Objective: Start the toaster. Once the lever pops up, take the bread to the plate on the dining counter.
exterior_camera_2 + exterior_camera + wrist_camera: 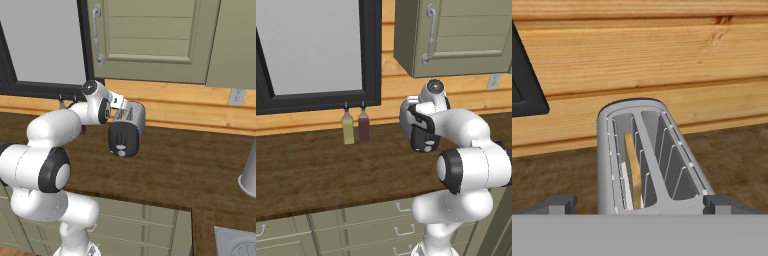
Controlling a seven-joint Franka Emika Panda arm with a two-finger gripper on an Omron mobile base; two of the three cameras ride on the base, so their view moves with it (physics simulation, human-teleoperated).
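The toaster (pixel 127 127) is a silver-grey box with a black end panel, standing on the dark wood counter (pixel 190 170) near the wooden wall. It also appears behind my arm as the toaster (pixel 418 129). In the hand view I look down into the toaster (pixel 649 160); the bread (pixel 632 170), a thin pale tan slice, stands in its left slot. My gripper (pixel 641 205) hovers just above the toaster's near end, open, with one fingertip on each side and nothing held. From the right base view the gripper (pixel 121 110) sits at the toaster's top. The plate and dining counter are out of view.
Two slim bottles (pixel 355 127) stand against the wall left of the toaster, under a dark-framed window (pixel 316 50). An upper cabinet (pixel 456 37) hangs above. A pale grey vessel (pixel 250 172) stands at the far right. Drawers (pixel 371 225) run below the counter edge.
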